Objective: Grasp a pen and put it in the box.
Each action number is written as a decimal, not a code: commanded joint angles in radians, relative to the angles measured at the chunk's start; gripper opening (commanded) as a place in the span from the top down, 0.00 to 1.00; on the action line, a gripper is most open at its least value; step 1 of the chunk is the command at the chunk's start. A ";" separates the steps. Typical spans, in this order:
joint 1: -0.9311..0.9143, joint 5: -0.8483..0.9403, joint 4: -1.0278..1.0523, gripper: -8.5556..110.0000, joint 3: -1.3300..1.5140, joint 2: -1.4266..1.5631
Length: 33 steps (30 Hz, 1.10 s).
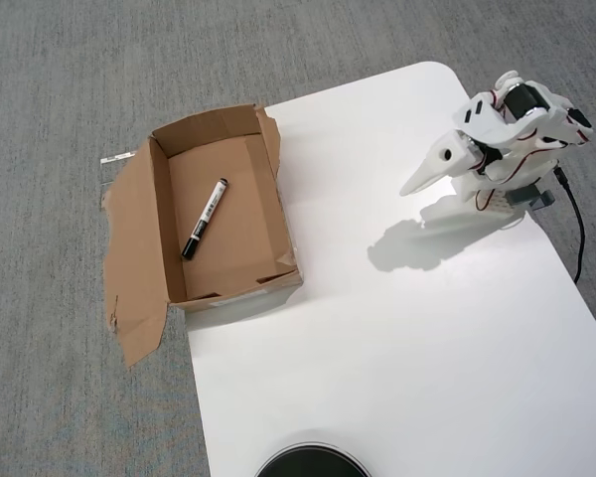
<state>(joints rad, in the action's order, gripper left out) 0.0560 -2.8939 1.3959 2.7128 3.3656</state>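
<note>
Pen lying inside the box, arm folded up well away from it.

In the overhead view, taking the box (222,214) as the landmark: nearest the bottom edge, a dark round object (312,462) pokes into the picture, well below and right of the box. The white counter (397,328) runs from there up past the box's right side, and the box sits at the counter's left edge, overhanging the grey carpet (50,89). One large ragged flap (131,268) splays flat on the box's left. The pen (205,219) lies on the box floor, slanted, black cap toward the lower left, clear of the walls. Far right of the box, the white arm (517,124) is folded; its jaws (412,187) point toward the box, tips a little apart, holding nothing.
</note>
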 commanded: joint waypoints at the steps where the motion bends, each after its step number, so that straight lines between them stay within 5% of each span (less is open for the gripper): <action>1: 0.010 -0.005 -0.015 0.82 0.002 0.060; 18: 0.010 -0.128 -0.314 0.82 0.262 0.063; 33: -0.004 -0.232 -0.307 0.82 0.441 0.066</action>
<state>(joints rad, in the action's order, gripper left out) 0.0591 -3.1147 1.0907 3.1270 3.3671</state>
